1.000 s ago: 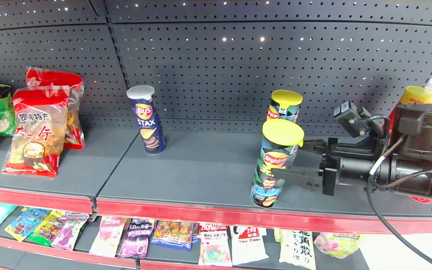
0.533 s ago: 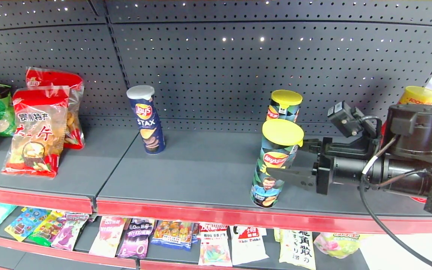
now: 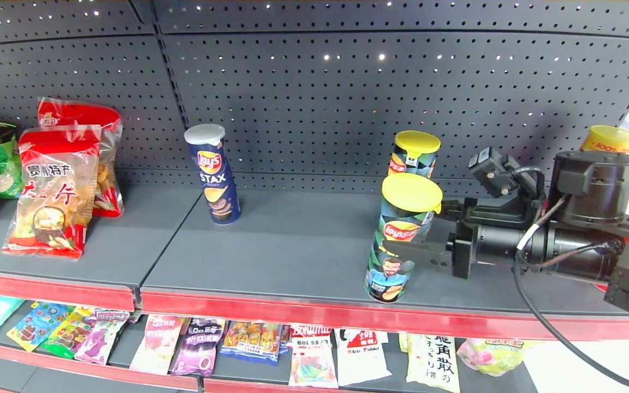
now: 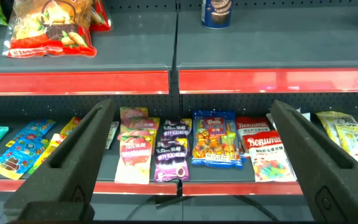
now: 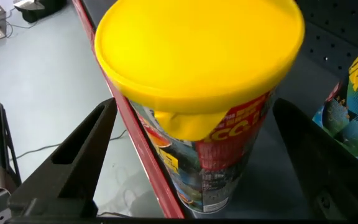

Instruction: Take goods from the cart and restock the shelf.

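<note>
**Right gripper slides further around the can**

The tall yellow-lidded chip can with a dark printed wrap (image 3: 401, 229) stands upright near the front edge of the grey metal shelf (image 3: 292, 245). It is at about 4 o'clock from the blue chip tube with a silver lid (image 3: 213, 174).

The right gripper (image 3: 415, 228) has moved toward 9 o'clock over the last second. Its jaws now flank the can, spread wide, with gaps on both sides in the right wrist view. The can has not moved.

The left gripper (image 4: 191, 104) is spread wide, facing the snack packets (image 4: 166, 152) on the lower shelf.
</note>
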### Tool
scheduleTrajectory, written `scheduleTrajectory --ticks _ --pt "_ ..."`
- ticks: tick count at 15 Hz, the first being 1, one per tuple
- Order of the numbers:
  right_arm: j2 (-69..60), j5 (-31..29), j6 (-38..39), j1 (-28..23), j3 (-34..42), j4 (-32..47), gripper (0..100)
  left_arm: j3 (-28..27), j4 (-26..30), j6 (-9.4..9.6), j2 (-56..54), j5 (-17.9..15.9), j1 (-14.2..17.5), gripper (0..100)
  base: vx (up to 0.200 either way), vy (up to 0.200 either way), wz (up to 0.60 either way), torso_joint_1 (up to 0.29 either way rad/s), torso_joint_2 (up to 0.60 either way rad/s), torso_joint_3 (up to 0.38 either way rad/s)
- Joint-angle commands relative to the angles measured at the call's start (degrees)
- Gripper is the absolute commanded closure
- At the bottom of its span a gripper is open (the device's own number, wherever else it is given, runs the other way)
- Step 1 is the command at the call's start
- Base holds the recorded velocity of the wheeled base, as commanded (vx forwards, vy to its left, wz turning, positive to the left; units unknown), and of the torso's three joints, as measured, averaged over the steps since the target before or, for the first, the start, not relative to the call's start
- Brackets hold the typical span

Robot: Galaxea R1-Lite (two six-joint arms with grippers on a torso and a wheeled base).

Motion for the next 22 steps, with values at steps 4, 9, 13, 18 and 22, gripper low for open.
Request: scheduleTrajectory --ticks 4,9,13,18,22 --pt "1.3 0.1 -0.1 0.1 -1.0 0.0 0 0.0 0.0 0.02 0.1 0.0 0.1 0 0.000 0.000 0.00 0.000 0.00 0.000" --pt "2.2 0.1 -0.1 0.1 -1.4 0.0 100 0.0 0.0 0.02 0.1 0.0 0.1 0 0.000 0.000 0.00 0.000 0.00 0.000" --pt "2.1 0.2 -0.1 0.1 -1.0 0.1 100 0.0 0.0 0.02 0.1 0.0 0.1 0 0.000 0.000 0.00 0.000 0.00 0.000" --pt "0.2 6.4 -0.7 -2.0 -1.6 0.4 100 0.0 0.0 0.02 0.1 0.0 0.1 0 0.000 0.000 0.00 0.000 0.00 0.000" --pt "0.9 10.4 -4.1 -4.5 -2.9 0.5 100 0.0 0.0 0.02 0.1 0.0 0.0 0 0.000 0.000 0.00 0.000 0.00 0.000"
